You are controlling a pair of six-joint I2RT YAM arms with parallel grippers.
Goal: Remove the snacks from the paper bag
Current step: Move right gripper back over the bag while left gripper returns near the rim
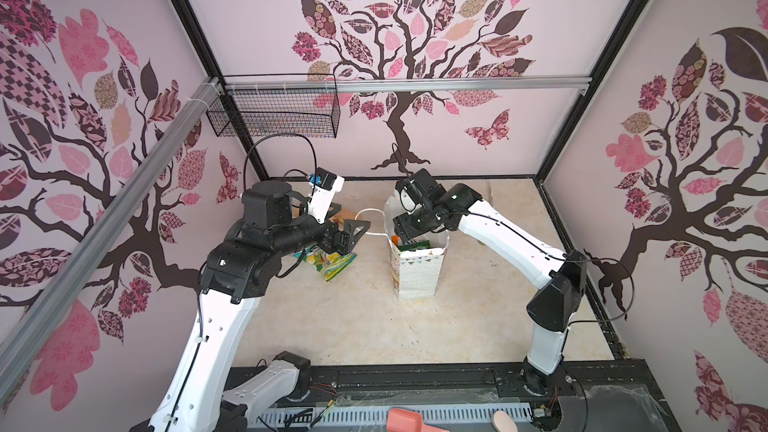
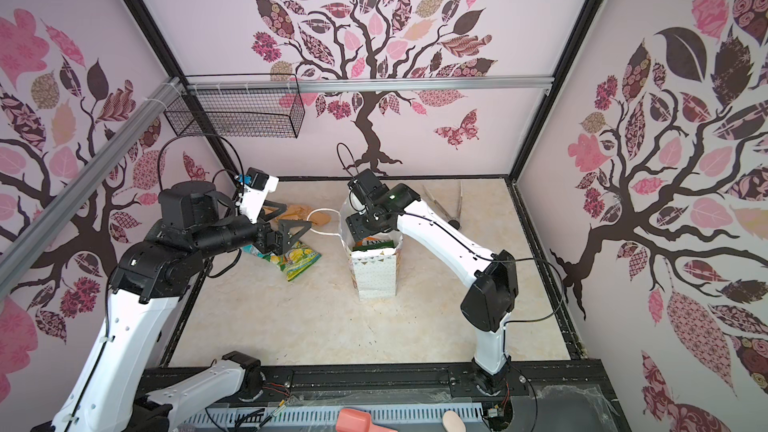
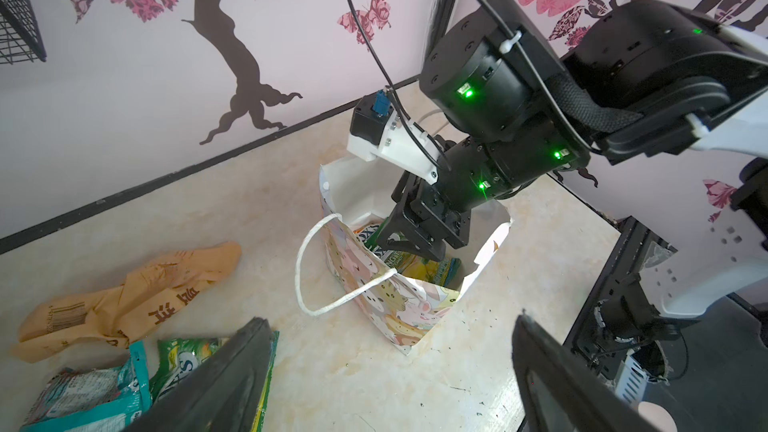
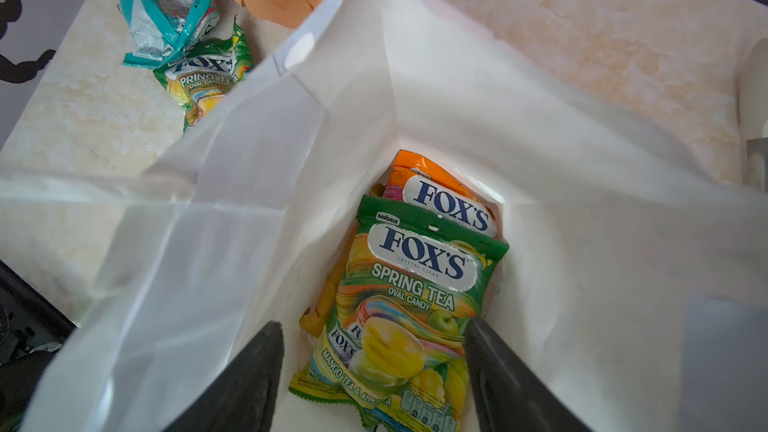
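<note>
Paper bag [image 1: 415,280] stands upright on the tabletop [image 1: 353,326], nearer its far edge, with at least 3 packets inside: a green-and-yellow packet [image 4: 411,284], an orange packet [image 4: 419,168] behind it and a yellow-brown one partly under it. Right gripper [image 4: 372,322] is in the bag's mouth, jaws apart astride the green-and-yellow packet. Left gripper [image 3: 390,322], spread wide and empty, hangs above a teal packet [image 3: 83,388], a second green packet [image 3: 183,359] and a tan-orange packet [image 3: 137,297], which lie between the bag and the left edge.

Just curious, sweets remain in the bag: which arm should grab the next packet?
Probably right: the right gripper is inside the bag, jaws open around a green packet. The left gripper hovers outside.
</note>
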